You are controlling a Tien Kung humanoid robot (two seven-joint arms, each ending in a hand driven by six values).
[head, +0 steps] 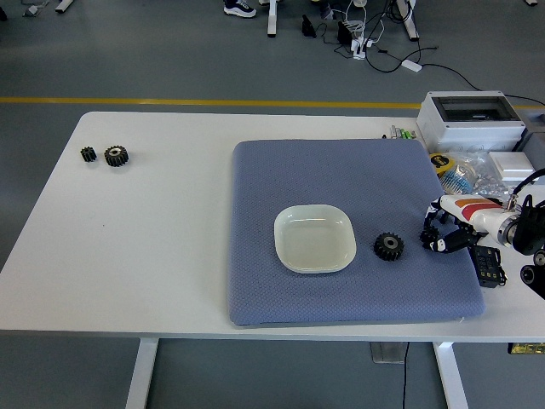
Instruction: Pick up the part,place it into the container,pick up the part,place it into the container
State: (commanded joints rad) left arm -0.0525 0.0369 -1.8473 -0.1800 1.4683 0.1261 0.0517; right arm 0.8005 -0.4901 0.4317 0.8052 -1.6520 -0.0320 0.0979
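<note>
Small gear [431, 236] half hidden under right hand [444, 232]
</note>
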